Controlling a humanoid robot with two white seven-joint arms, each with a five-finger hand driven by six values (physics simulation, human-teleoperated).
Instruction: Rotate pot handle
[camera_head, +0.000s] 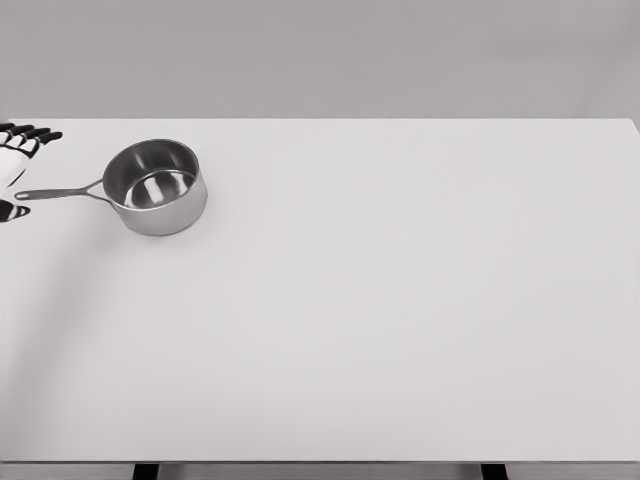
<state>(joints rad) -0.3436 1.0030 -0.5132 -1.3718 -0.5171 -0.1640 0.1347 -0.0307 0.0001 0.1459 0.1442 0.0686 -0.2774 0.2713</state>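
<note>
Table (400, 320): broad white top, plain grey wall behind.
Pot (156, 186): steel, upright, far-left of table; handle (58, 193) points left.
Left hand (18, 150): at left edge, fingers spread, holds nothing, just beside handle tip.

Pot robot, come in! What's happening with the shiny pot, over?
Left hand open at far left edge, fingers spread beside handle tip. Right hand out of view. Shiny steel saucepan upright on white table, handle pointing left, ungrasped. Nothing in the way.
</note>
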